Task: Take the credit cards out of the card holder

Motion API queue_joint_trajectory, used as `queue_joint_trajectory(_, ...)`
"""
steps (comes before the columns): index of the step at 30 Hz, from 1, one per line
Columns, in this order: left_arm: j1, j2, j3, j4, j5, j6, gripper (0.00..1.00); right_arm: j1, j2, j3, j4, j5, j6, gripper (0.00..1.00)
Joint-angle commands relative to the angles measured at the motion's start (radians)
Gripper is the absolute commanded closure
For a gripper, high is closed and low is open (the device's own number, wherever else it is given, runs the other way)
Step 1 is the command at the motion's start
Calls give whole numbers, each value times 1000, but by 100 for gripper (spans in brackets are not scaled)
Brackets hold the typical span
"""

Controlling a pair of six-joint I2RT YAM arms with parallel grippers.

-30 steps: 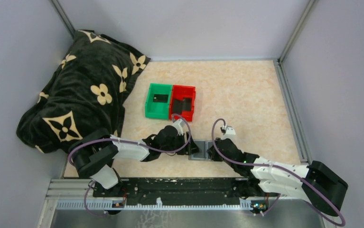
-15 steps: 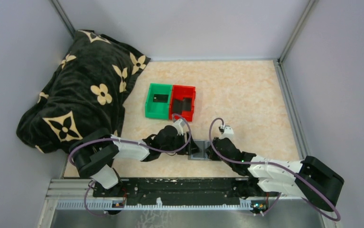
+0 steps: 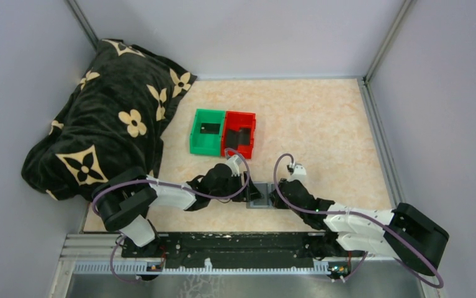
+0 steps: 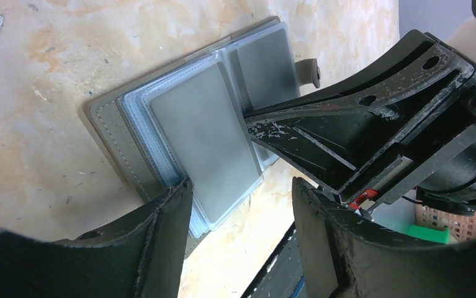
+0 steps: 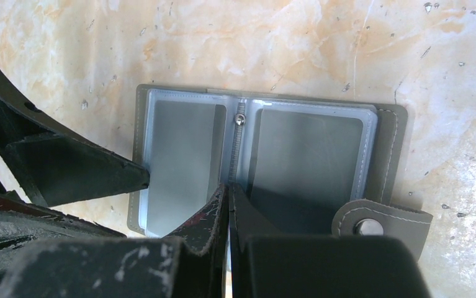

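From above, the left end effector point(image 3: 248, 194) and right end effector point(image 3: 274, 198) covered most of the wallet point(image 3: 261, 202). Up close, the right one's fingers point(image 5: 213, 214) hid its near edge.

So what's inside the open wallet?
Clear sleeves that look empty, on both sides of the card holder. The right claw covers the lower middle, so that bit is hidden.

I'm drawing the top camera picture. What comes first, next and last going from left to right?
Blanket → green bin → red bin → right arm. The left arm and the wallet overlap those, so I skip them.
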Motion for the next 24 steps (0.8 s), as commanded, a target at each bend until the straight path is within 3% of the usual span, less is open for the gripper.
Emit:
queue_joint_trajectory(1, -18, -21, 24, 145, 41, -25, 35, 5, 26, -25, 33, -47, 14, 100)
queue_joint_trajectory(24, -32, -53, 30, 175, 57, -49, 36, 4, 56, -37, 62, -46, 20, 100)
